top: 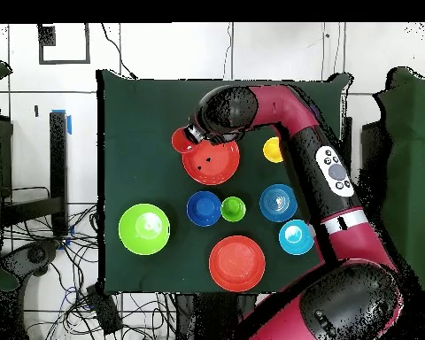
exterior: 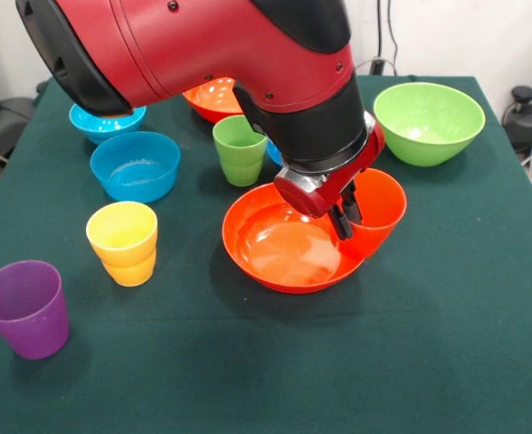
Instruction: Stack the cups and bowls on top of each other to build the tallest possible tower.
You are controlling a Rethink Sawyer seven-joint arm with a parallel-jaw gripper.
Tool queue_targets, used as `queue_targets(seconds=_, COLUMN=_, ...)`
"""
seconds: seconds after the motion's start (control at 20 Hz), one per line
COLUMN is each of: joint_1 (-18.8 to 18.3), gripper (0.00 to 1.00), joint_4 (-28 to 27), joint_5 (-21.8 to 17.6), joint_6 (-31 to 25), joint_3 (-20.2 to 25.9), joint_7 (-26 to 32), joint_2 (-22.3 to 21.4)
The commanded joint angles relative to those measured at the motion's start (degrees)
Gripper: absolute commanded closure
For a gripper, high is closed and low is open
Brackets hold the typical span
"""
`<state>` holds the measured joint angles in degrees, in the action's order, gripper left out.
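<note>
Where pincer [exterior: 346, 220] dips, orange cup [exterior: 284, 258] tilts

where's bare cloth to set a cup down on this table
Front view: the widest bare patch is the near strip of table in front of the orange bowl, right of the purple cup. More lies below the lime green bowl. It is crowded between the light blue bowl, green cup and gripper.

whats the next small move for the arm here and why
Probably nudge the gripper sideways with the orange cup: it hangs low over the orange bowl, at the cup's edge rather than centred on it, and seems to pinch the rim.
</note>
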<state>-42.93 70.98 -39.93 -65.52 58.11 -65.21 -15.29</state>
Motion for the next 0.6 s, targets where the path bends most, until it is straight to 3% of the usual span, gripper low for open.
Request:
queue_targets(seconds=0.05, joint_1=-1.24, gripper=1.0, joint_4=4.25, joint_5=-2.2, joint_6=5.28, joint_3=0.73, joint_7=19.61, joint_2=-1.16)
queue_targets(seconds=0.6, joint_1=-2.17, gripper=1.0, joint_4=6.62, joint_5=-2.46, joint_6=5.72, joint_3=1.2, joint_7=20.27, joint_2=-2.1)
